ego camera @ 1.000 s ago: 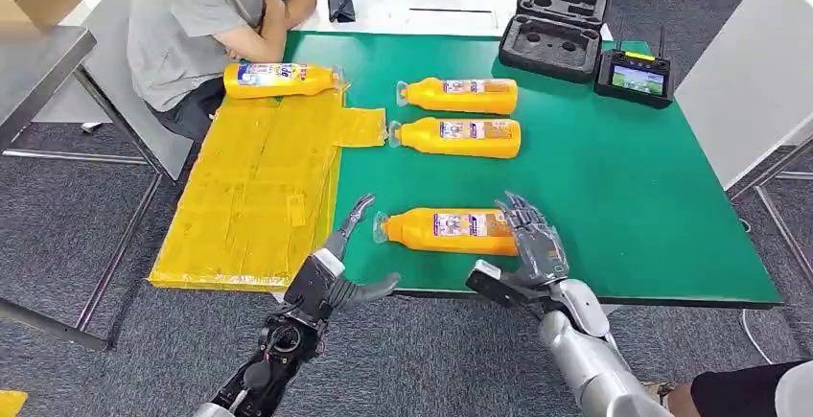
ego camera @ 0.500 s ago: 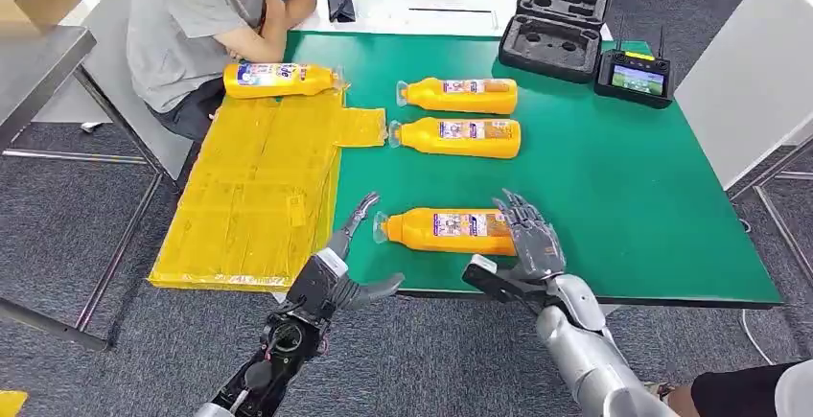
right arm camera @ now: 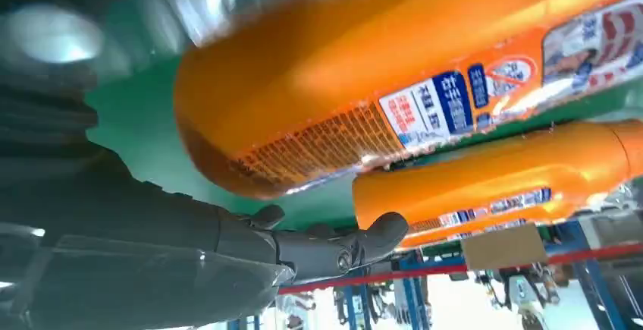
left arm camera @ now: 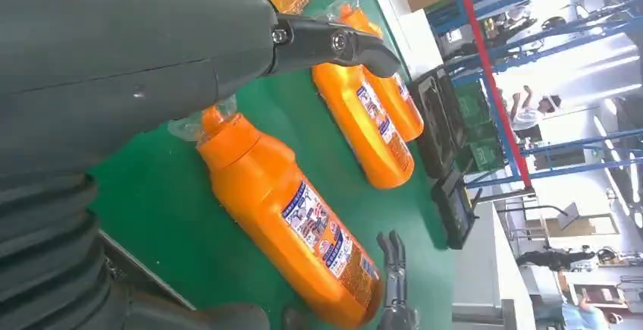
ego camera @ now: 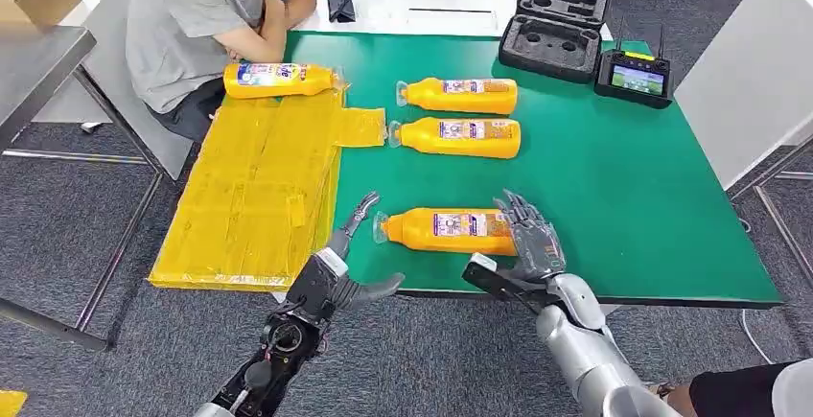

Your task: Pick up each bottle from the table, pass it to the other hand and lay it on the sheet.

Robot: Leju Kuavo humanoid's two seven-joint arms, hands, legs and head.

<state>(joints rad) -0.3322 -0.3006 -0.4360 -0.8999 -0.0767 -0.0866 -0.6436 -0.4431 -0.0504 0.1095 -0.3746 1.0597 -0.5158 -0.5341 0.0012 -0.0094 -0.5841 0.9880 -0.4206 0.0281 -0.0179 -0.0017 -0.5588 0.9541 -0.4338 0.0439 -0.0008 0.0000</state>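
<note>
Left hand [ego camera: 337, 268] and right hand [ego camera: 522, 244] both reach forward, fingers spread apart, holding nothing.

four orange bottles lie flat: nearest bottle [ego camera: 449, 231], two mid-table, one on the yellow sheet [ego camera: 254, 196].

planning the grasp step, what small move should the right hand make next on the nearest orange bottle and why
Probably close the right hand around the base end of the nearest orange plastic bottle. Its fingers are spread at that end, and the bottle lies flat on the green table, not gripped. The left hand waits open near the cap end, beside the yellow sheet, ready for a handover.
</note>
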